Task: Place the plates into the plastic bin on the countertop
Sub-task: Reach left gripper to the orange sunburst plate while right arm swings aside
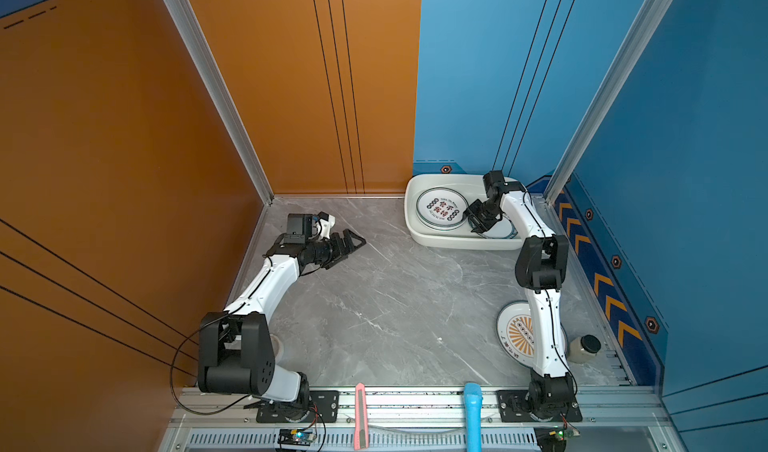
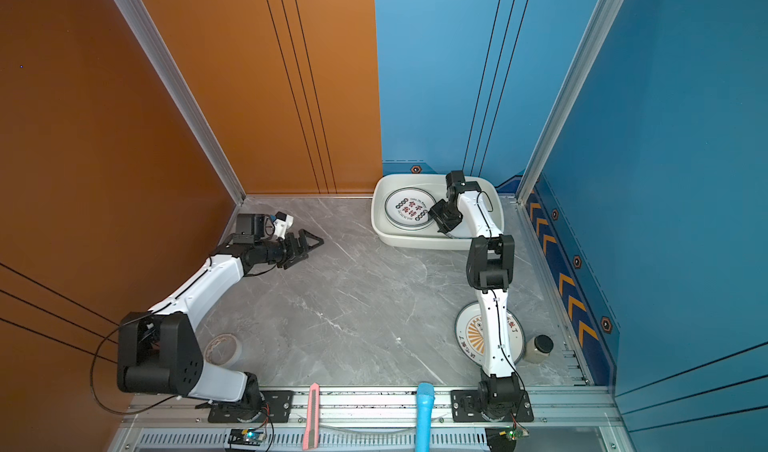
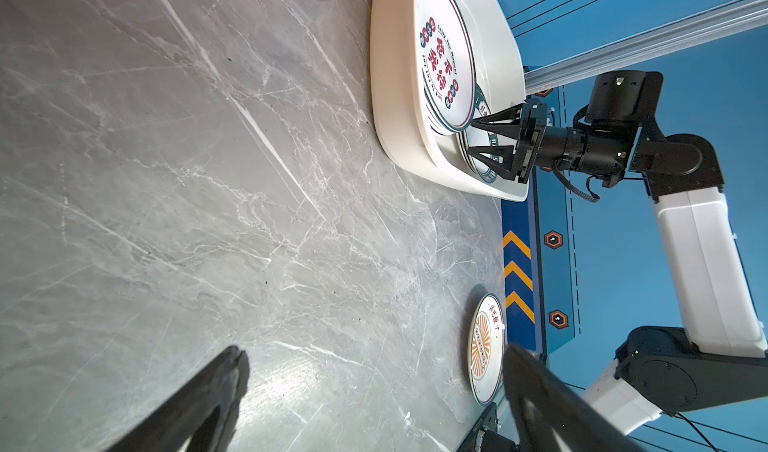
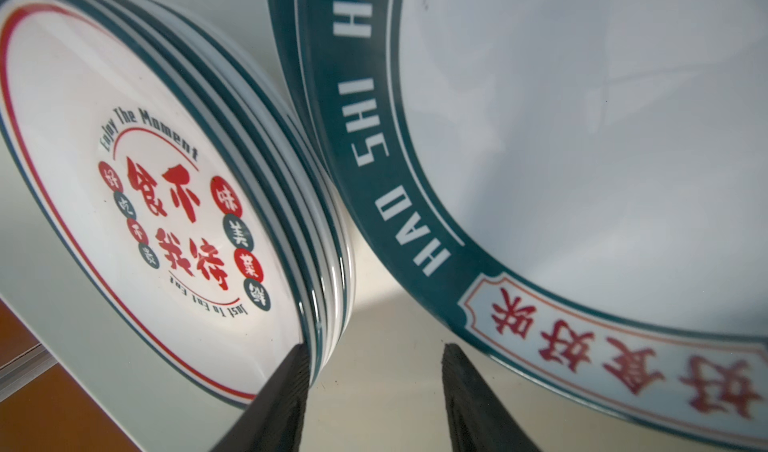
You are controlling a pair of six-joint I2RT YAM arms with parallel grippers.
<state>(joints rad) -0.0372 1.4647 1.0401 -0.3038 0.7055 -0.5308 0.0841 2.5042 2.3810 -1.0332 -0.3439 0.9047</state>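
The right gripper (image 4: 374, 350) is low inside the plastic bin (image 1: 453, 242) at the far right of the bench (image 1: 395, 304). Its fingers are spread and hold nothing. They sit between the plate stack (image 1: 441, 208) and the green-rimmed plate (image 4: 582, 138). It should lift straight up and bump neither one. The sunburst plate (image 1: 515, 333) lies on the bench, near right. The left gripper (image 3: 374, 348) has its fingers spread wide and is empty.

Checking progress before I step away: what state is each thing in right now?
Left claw: open, empty, over the counter.
Right claw: open, empty, inside the bin.
Stack of plates: in the bin.
Green-rimmed plate: in the bin, beside the stack.
Sunburst plate: on the counter, outside the bin.
Jar: upright, lidded.
Tape roll: lying flat.
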